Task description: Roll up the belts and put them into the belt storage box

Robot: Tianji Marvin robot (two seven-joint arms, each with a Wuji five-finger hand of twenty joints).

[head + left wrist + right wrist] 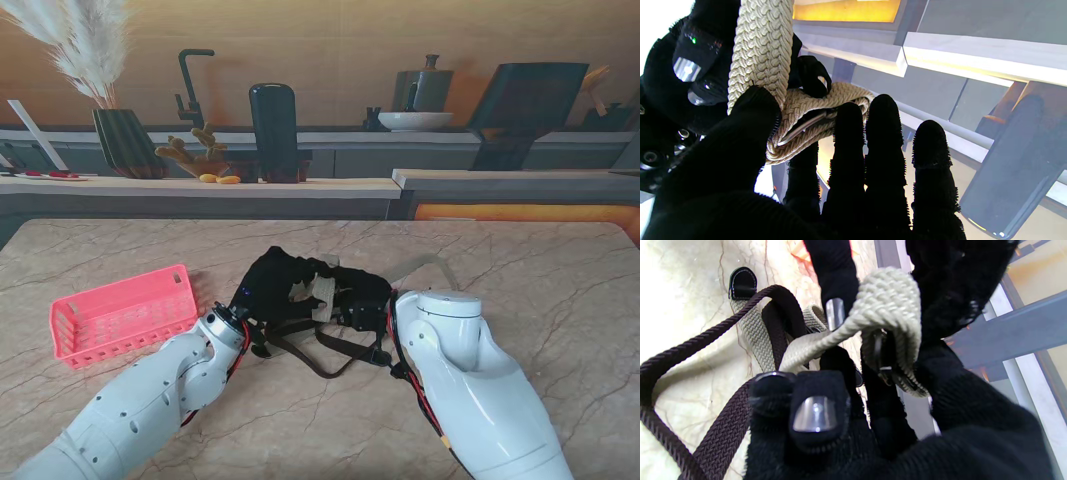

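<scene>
Gripping the cream braided belt [322, 293] from both sides, the two black-gloved hands meet over the middle of the marble table [520, 260]. The left hand [268, 285] has its thumb pressed on the belt's folded, partly coiled end while its four fingers [883, 133] stand straight behind it (a metal buckle piece shows inside the fold). The right hand [362, 298] pinches the same belt, its fingers [815, 406] curled around the strap where it loops over. A dark brown braided belt [325, 352] lies loose on the table nearer to me than the hands, one loop trailing toward the right arm; in the right wrist view it crosses the cream strap. The pink plastic belt storage box [122, 314] sits on the table to the left, well apart from both belts.
</scene>
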